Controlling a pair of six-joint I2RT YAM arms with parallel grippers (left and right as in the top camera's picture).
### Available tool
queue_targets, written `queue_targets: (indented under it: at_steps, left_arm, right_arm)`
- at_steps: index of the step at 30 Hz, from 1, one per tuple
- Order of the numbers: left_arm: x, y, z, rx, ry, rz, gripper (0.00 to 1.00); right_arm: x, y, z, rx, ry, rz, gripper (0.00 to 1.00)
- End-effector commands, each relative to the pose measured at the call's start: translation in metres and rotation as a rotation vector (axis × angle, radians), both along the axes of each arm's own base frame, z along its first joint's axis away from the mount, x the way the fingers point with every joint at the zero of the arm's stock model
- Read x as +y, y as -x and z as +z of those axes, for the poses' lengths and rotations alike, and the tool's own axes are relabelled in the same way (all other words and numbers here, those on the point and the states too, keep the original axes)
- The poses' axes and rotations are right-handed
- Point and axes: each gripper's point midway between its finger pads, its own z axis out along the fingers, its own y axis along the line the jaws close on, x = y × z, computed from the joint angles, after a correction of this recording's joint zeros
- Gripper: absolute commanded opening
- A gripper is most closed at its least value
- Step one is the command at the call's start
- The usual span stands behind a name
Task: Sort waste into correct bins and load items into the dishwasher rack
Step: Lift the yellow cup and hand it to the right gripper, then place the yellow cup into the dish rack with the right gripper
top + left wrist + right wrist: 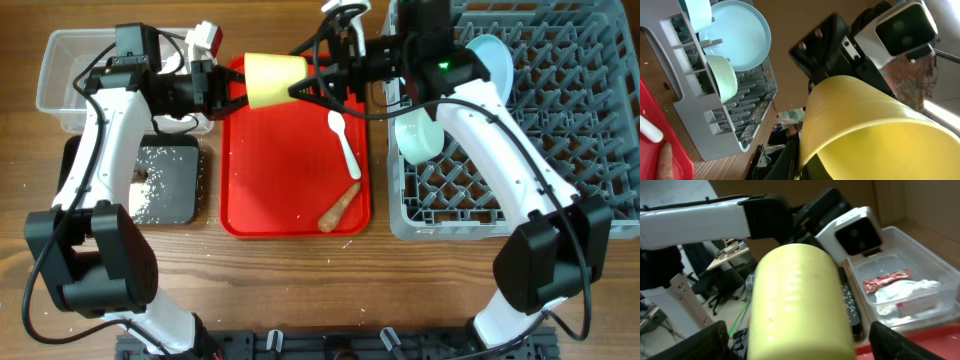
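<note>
The large square grey plastic rack (590, 120) fills the right side of the bench. A light blue round plate (495, 60) stands on edge among its pegs, with a light blue bowl (420, 135) on its side beside it. The left wrist view shows a second light blue bowl (697, 12) slotted farther along. The right arm crosses over the rack's left edge and hides part of it.

The flat red serving tray (285, 170) lies at the middle of the bench. To its left are the clear plastic rectangular tub (62, 70), holding a red-and-white snack wrapper (887, 280) and crumpled white tissue (910, 295), and the shallow black rectangular tray (185, 190), strewn with loose white rice grains (160, 190) and a small brown lump (143, 176).

The small yellow cup (272, 80) hangs on its side above the tray's far end, between the two arms. The left gripper (225, 90) has its jaws closed tight on the cup's left end. The right gripper (305, 82) has its jaws spread wide around the cup's other end, with a gap on each side.

A white plastic spoon (345, 145) and a brown carrot-like stick (340, 207) lie on the tray, well apart from the cup.
</note>
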Motion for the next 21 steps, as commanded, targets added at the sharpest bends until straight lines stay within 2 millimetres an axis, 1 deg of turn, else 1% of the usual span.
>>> queue_targets:
  at_steps: [1,5,8,10,11,14,17,19,21]
  left_arm:
    - [-0.002,0.002,0.011,-0.018,0.03,-0.017,0.04]
    - [-0.002,0.002,0.011,-0.018,0.03,-0.017,0.04]
    - [-0.002,0.002,0.011,-0.018,0.03,-0.017,0.04]
    - [-0.002,0.002,0.011,-0.018,0.03,-0.017,0.04]
    - [-0.002,0.002,0.011,-0.018,0.03,-0.017,0.04]
    - [-0.002,0.002,0.011,-0.018,0.03,-0.017,0.05]
    - [-0.002,0.002,0.011,-0.018,0.03,-0.016,0.08]
    - [-0.002,0.002,0.011,-0.018,0.03,-0.017,0.11]
    - [-0.002,0.002,0.011,-0.019,0.027,-0.015,0.22]
  right_arm:
    - [0.013,0.013,-0.005,0.013,-0.014,0.073,0.86]
    - [0.016,0.014,-0.009,0.024,-0.01,0.079,0.77]
    - [0.017,0.012,-0.013,0.035,-0.006,0.079,0.76]
    - [0.017,0.012,-0.016,0.041,-0.004,0.08,0.73]
    - [0.017,0.012,-0.017,0.043,-0.003,0.079,0.68]
    - [0.017,0.012,-0.017,0.041,-0.004,0.079,0.6]
    - [0.016,0.01,-0.016,0.039,-0.005,0.076,0.55]
    - [0.01,0.005,-0.016,0.034,-0.007,0.061,0.51]
    - [0.002,-0.002,-0.016,0.038,-0.007,0.038,0.48]
